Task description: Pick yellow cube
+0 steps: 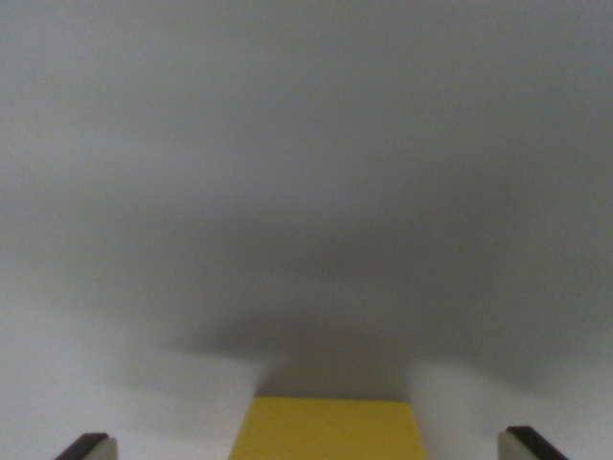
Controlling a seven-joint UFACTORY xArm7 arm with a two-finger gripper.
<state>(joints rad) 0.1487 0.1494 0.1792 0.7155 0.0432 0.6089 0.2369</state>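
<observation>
Yellow cube (pixel 328 430): sits at the bottom middle of the wrist view, cut off by the lower edge, so only its upper part shows.
Cube colour: plain yellow, one flat face toward the camera, with a straight top edge.
Cube position: between the two fingertips, a little nearer the one on the wrist view's right, with a clear gap of bare surface on either side.
Gripper (pixel 311 448): spread wide, holding nothing; neither fingertip touches the cube.
Fingertip on the wrist view's left (pixel 88 447): a dark tip with a pale inner face, showing only at the bottom edge, well apart from the cube's side.
Fingertip on the wrist view's right (pixel 534 445): the same dark tip and pale inner face, also at the bottom edge, nearer to the cube than the other one.
Table (pixel 306 172): a smooth, pale grey surface that fills nearly the whole picture, without marks or edges.
Shadow (pixel 335 359): a soft dark patch lies on the table just above the cube and fades out to both sides.
Sharpness: the picture is blurred, so fine detail on the cube and the fingertips cannot be made out.
</observation>
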